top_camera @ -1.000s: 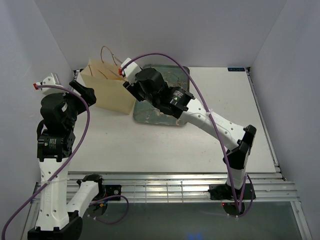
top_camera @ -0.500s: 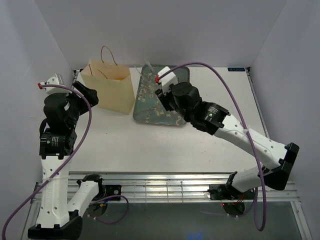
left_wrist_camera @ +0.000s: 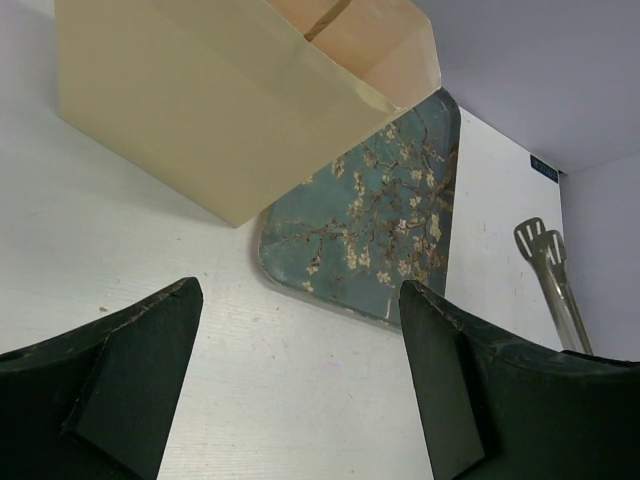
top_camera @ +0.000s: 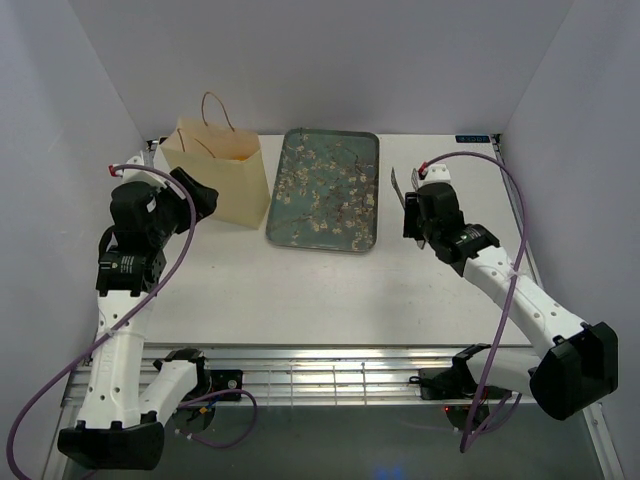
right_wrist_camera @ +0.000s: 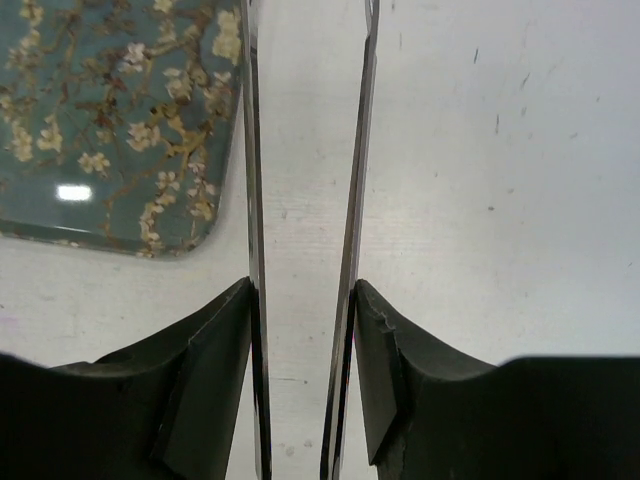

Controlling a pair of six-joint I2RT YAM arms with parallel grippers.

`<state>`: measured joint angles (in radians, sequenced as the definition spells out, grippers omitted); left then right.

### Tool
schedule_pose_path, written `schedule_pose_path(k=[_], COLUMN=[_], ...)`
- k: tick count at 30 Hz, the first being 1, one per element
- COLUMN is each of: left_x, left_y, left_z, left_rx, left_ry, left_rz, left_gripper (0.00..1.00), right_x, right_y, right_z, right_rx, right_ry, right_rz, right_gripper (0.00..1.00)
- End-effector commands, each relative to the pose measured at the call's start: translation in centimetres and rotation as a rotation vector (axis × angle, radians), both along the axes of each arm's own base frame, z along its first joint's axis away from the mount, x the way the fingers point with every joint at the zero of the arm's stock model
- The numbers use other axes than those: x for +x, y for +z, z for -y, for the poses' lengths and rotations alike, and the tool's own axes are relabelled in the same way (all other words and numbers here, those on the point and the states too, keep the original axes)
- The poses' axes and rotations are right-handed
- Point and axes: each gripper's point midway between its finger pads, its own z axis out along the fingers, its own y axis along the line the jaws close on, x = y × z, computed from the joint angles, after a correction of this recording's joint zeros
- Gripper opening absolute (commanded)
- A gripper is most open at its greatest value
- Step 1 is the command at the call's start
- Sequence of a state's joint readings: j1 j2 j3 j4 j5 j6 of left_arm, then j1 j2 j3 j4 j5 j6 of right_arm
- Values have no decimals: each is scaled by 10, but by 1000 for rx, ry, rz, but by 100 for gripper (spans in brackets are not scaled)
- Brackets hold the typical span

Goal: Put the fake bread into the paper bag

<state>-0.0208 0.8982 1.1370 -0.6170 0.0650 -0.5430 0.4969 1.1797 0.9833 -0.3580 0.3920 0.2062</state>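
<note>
None of the bread shows on the tray (top_camera: pixel 325 190). The paper bag (top_camera: pixel 225 185) stands just ahead of the left gripper (left_wrist_camera: pixel 298 300), spread wide. The right gripper (right_wrist_camera: pixel 305 300), across the tray from it, pinches tongs (right_wrist_camera: pixel 355 150).

Floral tray (top_camera: pixel 325 190) lies on white table (top_camera: pixel 300 285), metal tongs (top_camera: pixel 398 184) beside it.

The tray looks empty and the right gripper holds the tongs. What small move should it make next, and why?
Probably lower the tongs to the table right of the tray and open the right gripper. No bread shows on the tray, the paper bag stands upright beside it, and the tongs grip nothing, so the tool seems done.
</note>
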Motion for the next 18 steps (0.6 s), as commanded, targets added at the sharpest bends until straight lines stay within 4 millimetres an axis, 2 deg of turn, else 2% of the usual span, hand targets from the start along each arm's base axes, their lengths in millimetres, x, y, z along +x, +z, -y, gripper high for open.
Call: schedule_pose_path(k=[1, 2, 5, 6, 10, 18], left_x=[3, 3, 5, 5, 5, 8], left_y=[-1, -4, -8, -12, -20, -38], left_z=[11, 14, 17, 19, 26, 39], left_rx=[-41, -49, -56, -64, -81, -114], left_ry=[-54, -66, -83, -95, -129, -198], left_rz=[14, 8, 5, -5, -19, -63], left_gripper=[90, 90, 90, 90, 90, 90], right_x=[-1, -3, -5, -9, -12, -15], right_y=[-8, -19, -32, -43, -60, -82], right_z=[-2, 3, 7, 7, 6, 4], right_rx=[126, 121, 138, 141, 158, 151], right_ry=[-47, -63, -82, -76, -73, -62], right_rz=[-8, -29, -48, -72, -99, -144], right_gripper=[49, 49, 49, 49, 50, 53])
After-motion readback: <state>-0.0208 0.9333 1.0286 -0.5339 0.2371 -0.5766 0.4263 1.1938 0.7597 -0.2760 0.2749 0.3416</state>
